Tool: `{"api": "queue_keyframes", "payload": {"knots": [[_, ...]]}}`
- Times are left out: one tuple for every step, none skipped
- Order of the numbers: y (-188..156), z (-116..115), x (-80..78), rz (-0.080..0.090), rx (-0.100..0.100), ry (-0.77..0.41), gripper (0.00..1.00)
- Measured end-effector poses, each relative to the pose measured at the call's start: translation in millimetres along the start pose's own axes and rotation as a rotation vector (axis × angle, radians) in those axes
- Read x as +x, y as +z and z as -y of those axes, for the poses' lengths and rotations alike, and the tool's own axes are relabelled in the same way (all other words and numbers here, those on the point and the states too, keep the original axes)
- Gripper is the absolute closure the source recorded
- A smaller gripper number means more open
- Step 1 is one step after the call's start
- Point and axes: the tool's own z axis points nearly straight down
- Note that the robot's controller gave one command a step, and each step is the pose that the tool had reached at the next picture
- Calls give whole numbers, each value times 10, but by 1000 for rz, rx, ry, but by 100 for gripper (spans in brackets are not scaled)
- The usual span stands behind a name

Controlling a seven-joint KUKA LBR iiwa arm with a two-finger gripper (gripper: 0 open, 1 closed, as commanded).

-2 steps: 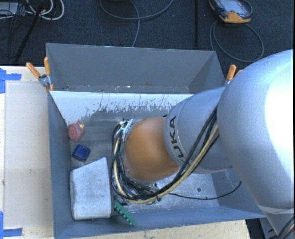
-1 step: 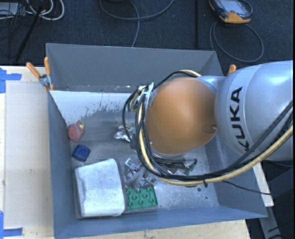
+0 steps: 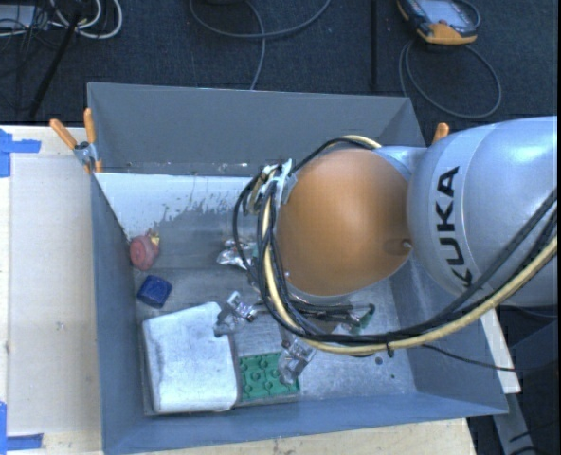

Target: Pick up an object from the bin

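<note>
Green studded plate, gripper low over its right end, white pad against its left edge, jaws' state I can't tell.

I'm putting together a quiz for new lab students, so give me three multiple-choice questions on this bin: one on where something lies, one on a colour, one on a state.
1. Where does the small blue block lie?
A outside the metal walls
B near the left wall, between the pink lump and the white pad
C in the far right corner

2. What colour is the studded plate beside the white pad?
A red
B yellow
C green

3. How does the white pad lie?
A flat on the floor of the bin
B rolled into a tube
C draped over the rim

Answers: B, it sits just below the pink lump and above the pad; C, its studs and face are green; A, its whole top face shows, spread on the floor.
</note>
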Motion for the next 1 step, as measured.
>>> {"api": "queue_keyframes", "payload": {"knots": [[1188, 100, -431, 5, 7, 229, 0]]}}
